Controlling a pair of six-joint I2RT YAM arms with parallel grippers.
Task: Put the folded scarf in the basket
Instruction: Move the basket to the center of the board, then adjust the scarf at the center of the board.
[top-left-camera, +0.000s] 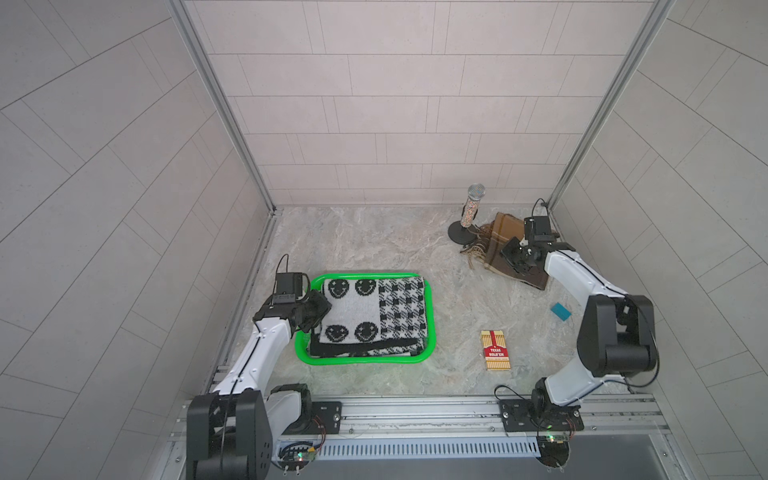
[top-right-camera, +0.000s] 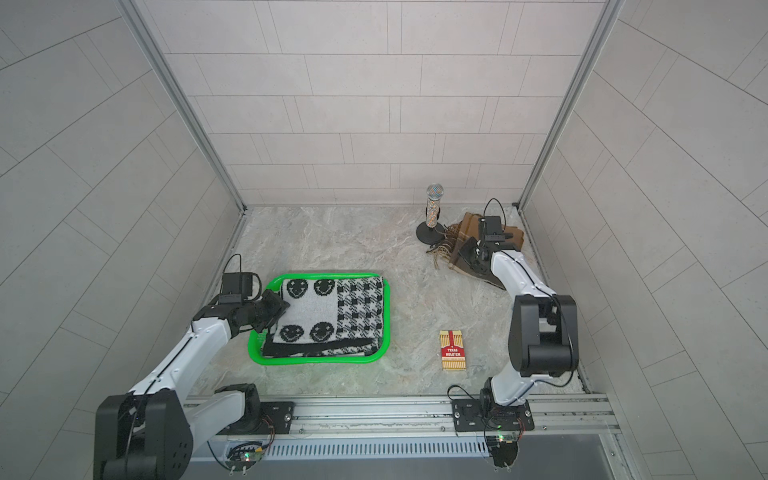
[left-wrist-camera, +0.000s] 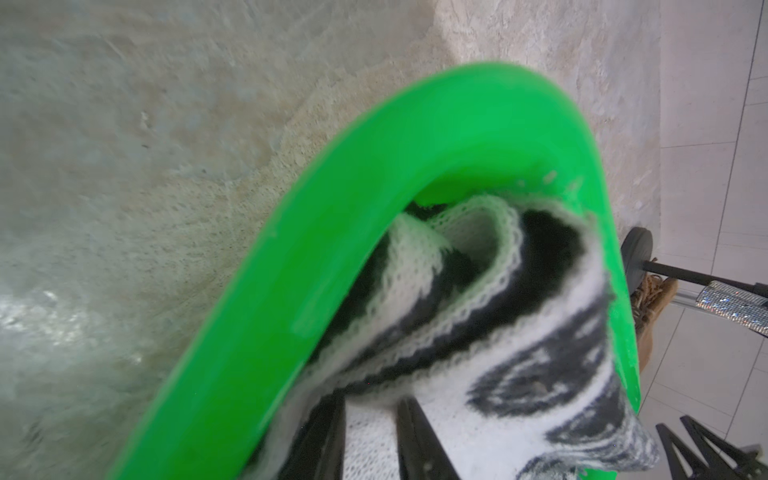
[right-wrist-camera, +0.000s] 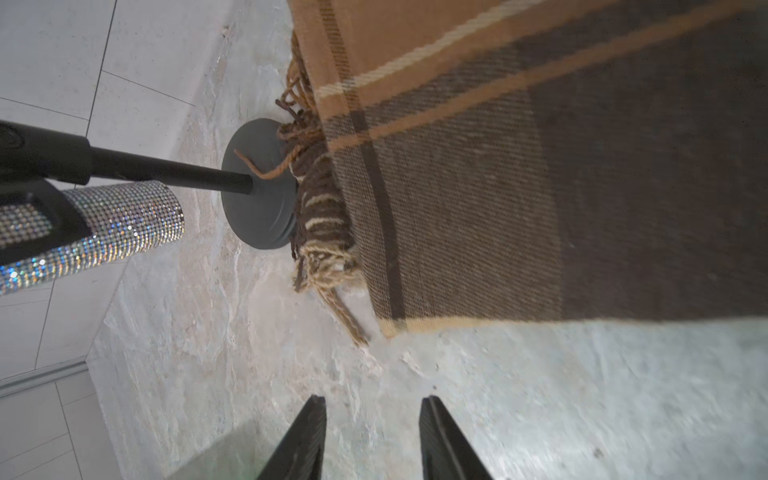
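A folded black-and-white knitted scarf (top-left-camera: 365, 316) lies inside the shallow bright green plastic basket (top-left-camera: 365, 360) with rounded corners, which sits on the pale marble-patterned tabletop (top-left-camera: 374, 249) toward the left arm's side. The scarf nearly fills the basket. Its top layer shows two panels: a light grey one with four black smiley faces, and beside it a black-and-white houndstooth check. Along the near edge, darker folded layers with stripes peek out from under the top panel. In the left wrist view the knit (left-wrist-camera: 519, 374) looks soft and fuzzy, with looped white edging, and its folds bunch against the basket's curved corner (left-wrist-camera: 374, 187).

The left gripper (top-left-camera: 318, 309) is at the scarf's left edge, over the basket's rim. Its jaws are drawn narrow onto a fold of the white knit, which fills the gap between the black fingers (left-wrist-camera: 415, 436).

The right gripper (top-left-camera: 517, 255) hangs over a brown and tan plaid woven scarf with fringe (top-left-camera: 505, 226) at the far right of the table. Its jaws stand partly apart with nothing between them, only bare tabletop below (right-wrist-camera: 374, 401). Just beside the fringe stands a glittery silver microphone on a black round-based stand (top-left-camera: 473, 205).

Nearer the front lie a red and cream playing-card box (top-left-camera: 495, 350) and a small flat teal piece (top-left-camera: 561, 311), well apart from the basket.
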